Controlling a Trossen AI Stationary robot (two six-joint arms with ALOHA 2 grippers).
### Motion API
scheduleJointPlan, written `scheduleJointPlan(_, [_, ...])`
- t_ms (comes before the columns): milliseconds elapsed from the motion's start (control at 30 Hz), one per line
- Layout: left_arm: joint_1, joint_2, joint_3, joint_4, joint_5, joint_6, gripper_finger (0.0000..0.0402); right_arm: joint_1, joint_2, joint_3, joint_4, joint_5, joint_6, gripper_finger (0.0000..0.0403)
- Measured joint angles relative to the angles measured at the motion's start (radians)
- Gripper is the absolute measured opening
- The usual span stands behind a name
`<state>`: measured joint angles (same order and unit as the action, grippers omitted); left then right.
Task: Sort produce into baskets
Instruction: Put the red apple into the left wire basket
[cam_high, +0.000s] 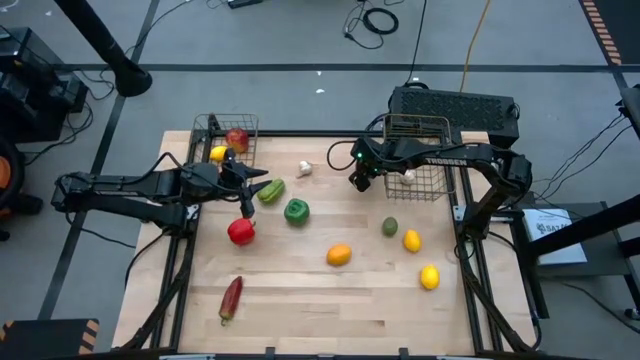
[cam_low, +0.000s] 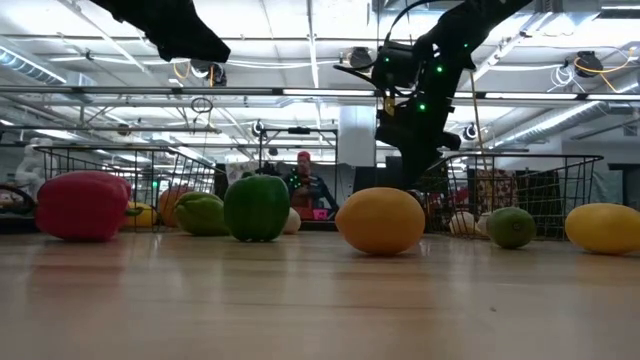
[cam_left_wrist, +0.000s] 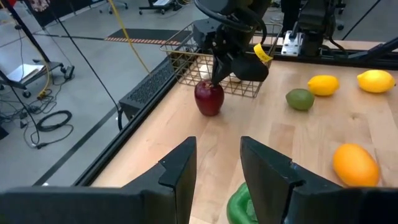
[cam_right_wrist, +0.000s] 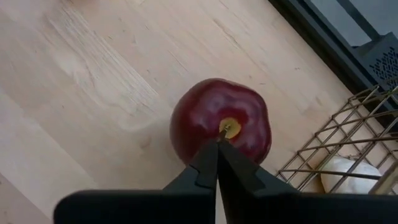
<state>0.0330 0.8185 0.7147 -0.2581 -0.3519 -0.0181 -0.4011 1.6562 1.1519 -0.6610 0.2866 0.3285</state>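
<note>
A dark red apple (cam_right_wrist: 211, 115) stands on the table next to the right wire basket (cam_high: 438, 186), which holds a white garlic (cam_right_wrist: 348, 174). My right gripper (cam_right_wrist: 216, 142) is shut at the apple's top, slanting down on it; the left wrist view also shows this gripper (cam_left_wrist: 216, 78) over the apple (cam_left_wrist: 209, 99). My left gripper (cam_left_wrist: 217, 149) hangs open and empty above the table near the left basket (cam_high: 212, 125), over a green pepper (cam_left_wrist: 239, 205). The left basket holds a red apple (cam_high: 237, 138) and a lemon (cam_high: 218, 153). My right gripper has its two shut fingertips (cam_right_wrist: 208, 155) at the stem (cam_right_wrist: 229, 129) in the hollow on the apple's top. The fingers come slanting down from above. The apple stands upright with its underside on the table; the tips hide whether the stem is pinched between them.
Loose on the table lie two green peppers (cam_high: 270, 190) (cam_high: 296, 210), a red pepper (cam_high: 241, 232), an orange (cam_high: 339, 255), a lime (cam_high: 390, 227), two lemons (cam_high: 411, 240) (cam_high: 429, 277), a dark chili (cam_high: 231, 297) and a garlic (cam_high: 305, 168).
</note>
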Motion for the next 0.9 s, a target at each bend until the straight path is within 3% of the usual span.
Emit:
scheduleJointPlan(233, [0.000, 0.000, 0.000, 0.000, 0.000, 0.000, 0.0132, 0.000, 0.000, 0.000, 0.034, 0.001, 0.012, 0.0006])
scheduleJointPlan(667, [0.000, 0.000, 0.000, -0.013, 0.000, 0.000, 0.0132, -0.001, 0.000, 0.000, 0.047, -0.002, 0.016, 0.0061])
scheduleJointPlan(900, [0.000, 0.000, 0.000, -0.013, 0.000, -0.001, 0.0132, -0.001, 0.000, 0.000, 0.032, -0.005, 0.016, 0.0061])
